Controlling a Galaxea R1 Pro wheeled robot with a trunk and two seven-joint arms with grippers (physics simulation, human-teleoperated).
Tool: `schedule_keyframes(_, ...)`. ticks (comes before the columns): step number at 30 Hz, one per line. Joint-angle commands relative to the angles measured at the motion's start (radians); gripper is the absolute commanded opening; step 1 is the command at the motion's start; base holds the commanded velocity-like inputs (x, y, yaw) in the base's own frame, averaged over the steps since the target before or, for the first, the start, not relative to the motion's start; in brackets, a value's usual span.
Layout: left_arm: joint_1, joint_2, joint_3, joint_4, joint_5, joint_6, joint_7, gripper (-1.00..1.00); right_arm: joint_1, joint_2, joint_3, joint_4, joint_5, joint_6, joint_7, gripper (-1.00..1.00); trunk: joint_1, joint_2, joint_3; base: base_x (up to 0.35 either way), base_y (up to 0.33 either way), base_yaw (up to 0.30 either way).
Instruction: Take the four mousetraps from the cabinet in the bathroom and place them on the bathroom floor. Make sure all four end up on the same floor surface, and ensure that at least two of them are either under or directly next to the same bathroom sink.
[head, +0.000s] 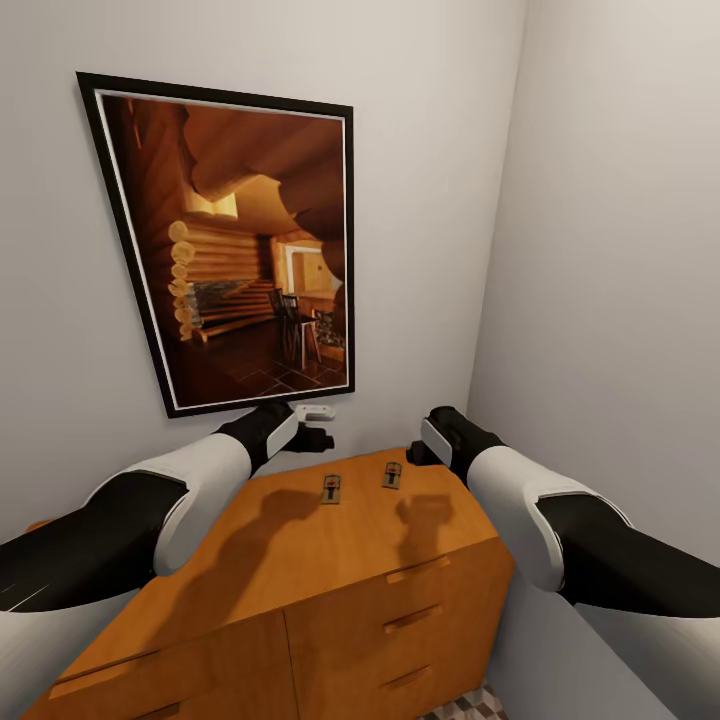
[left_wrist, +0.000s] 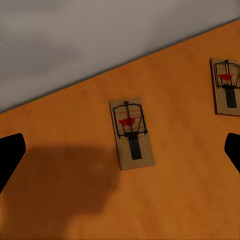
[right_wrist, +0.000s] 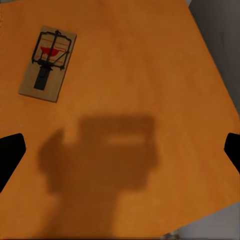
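On the cabinet (head: 300, 560) top lie two mousetraps (head: 331, 489); both grippers spread wide.

**Two mousetraps flat on the cabinet top**

Visible: two mousetraps, left one (head: 331, 489) and right one (head: 391, 475), lying flat near the back edge of the orange-brown cabinet (head: 300, 580), just beside each other but apart. Small tan wooden rectangles with black wire parts and a red mark. Drawer fronts with slim bar handles shut. Patch of cube-patterned bathroom floor (head: 470, 705) below the cabinet's corner.
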Motion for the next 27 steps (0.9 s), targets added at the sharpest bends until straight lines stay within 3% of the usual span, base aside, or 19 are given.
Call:
schedule_keyframes(1, -0.001, 0.0, -0.009, -0.001, 0.009, 0.005, 0.0, 1.0, -0.001, 0.0, 0.001, -0.002, -0.01, 0.005, -0.007, 1.0, 0.0, -0.002, -0.002, 0.0, 0.0, 0.0)
schedule_keyframes(21, -0.001, 0.004, -0.01, 0.0, 0.005, -0.02, 0.002, 1.0, -0.001, 0.0, 0.004, -0.026, -0.017, 0.0, -0.007, 1.0, 0.0, -0.002, -0.002, 0.0, 0.002, 0.0)
schedule_keyframes(27, -0.001, 0.004, -0.01, 0.0, 0.005, -0.02, 0.002, 1.0, -0.001, 0.0, 0.007, -0.039, -0.016, -0.004, -0.007, 1.0, 0.0, -0.002, -0.002, -0.046, 0.128, 0.0)
